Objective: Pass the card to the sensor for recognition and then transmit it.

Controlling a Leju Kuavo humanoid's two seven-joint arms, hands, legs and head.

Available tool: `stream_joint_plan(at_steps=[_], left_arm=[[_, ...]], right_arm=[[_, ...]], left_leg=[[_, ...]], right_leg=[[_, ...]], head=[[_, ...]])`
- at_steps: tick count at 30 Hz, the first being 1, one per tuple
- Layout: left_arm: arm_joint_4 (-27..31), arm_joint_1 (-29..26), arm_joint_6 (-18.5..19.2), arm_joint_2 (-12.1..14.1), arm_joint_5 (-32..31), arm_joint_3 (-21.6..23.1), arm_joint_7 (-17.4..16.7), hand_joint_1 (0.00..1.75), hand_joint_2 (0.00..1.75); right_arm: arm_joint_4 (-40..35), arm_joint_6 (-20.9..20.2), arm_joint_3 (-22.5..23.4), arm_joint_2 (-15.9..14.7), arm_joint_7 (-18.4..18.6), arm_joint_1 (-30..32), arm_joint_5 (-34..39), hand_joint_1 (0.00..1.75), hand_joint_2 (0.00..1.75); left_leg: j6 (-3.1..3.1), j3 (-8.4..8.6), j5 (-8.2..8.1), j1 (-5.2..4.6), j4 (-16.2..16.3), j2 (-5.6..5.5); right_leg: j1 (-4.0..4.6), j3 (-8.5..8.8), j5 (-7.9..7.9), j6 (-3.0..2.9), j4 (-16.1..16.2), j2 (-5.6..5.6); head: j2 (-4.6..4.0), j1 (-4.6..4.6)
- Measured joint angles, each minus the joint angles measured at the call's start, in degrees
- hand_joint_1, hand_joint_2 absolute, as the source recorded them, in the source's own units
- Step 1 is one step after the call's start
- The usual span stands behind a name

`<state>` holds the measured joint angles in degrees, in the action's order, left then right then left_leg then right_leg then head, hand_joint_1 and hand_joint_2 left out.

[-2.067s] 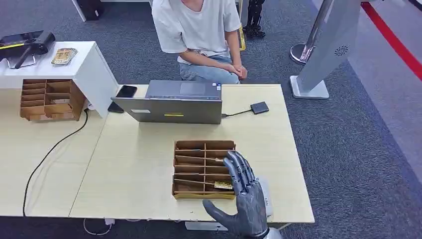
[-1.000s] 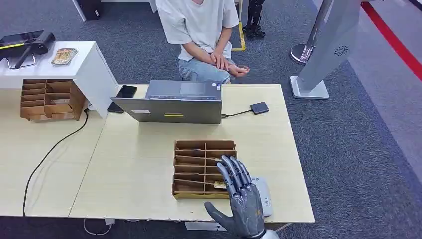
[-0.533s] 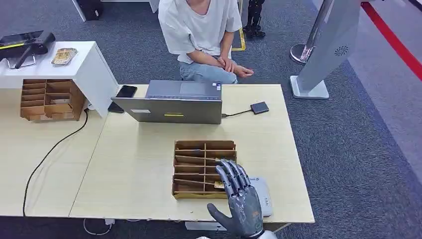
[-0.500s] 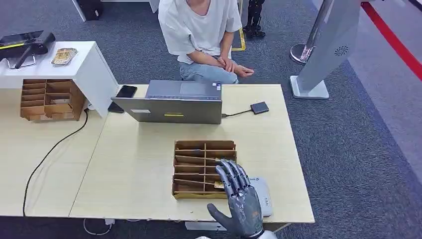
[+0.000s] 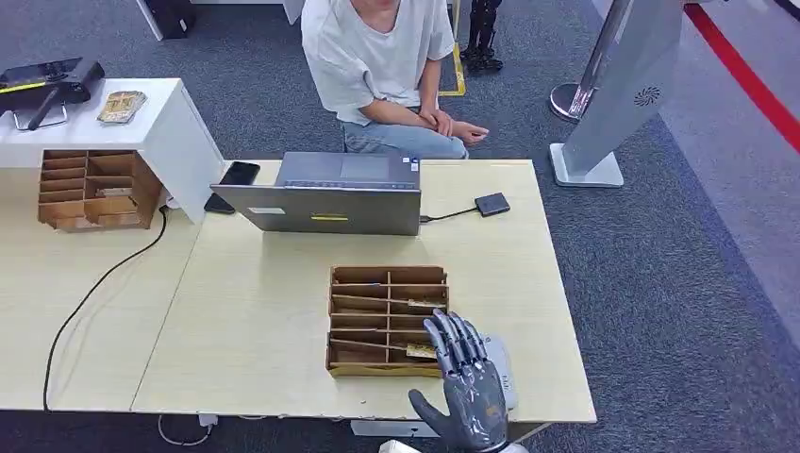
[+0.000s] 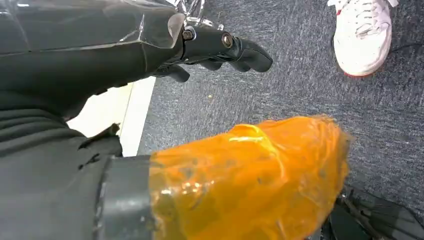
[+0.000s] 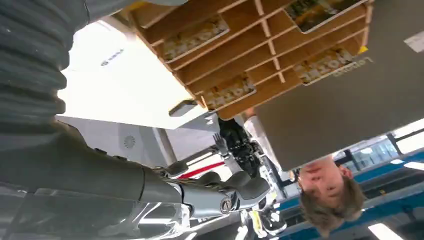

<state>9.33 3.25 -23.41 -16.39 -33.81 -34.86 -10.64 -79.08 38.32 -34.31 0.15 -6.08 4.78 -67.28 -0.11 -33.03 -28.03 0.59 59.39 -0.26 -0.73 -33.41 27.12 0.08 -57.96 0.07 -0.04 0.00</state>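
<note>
The right robot hand reaches out empty, fingers loosely spread, beside a wooden slotted tray holding several cards. A grey laptop stands past the tray, a person behind it.

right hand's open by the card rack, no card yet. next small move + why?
Probably lower the right hand slightly back and to the right, away from the card in the near slot of the wooden rack. The hand holds nothing, its fingers are spread over the rack's near right corner, and that card lies just left of its fingers.
</note>
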Motion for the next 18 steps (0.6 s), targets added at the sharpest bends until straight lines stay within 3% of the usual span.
stream_joint_plan(at_steps=[18], left_arm=[[0.00, 0.00, -0.28, 0.00, -0.02, 0.00, -0.07, 0.00, 0.00]], right_arm=[[2.86, 0.00, 2.42, 1.07, -1.92, 1.29, 0.02, 0.00, 1.75]], left_leg=[[0.00, -0.01, 0.00, 0.00, 0.00, 0.00]], right_leg=[[0.00, 0.00, 0.00, 0.00, 0.00, 0.00]], head=[[0.00, -0.02]])
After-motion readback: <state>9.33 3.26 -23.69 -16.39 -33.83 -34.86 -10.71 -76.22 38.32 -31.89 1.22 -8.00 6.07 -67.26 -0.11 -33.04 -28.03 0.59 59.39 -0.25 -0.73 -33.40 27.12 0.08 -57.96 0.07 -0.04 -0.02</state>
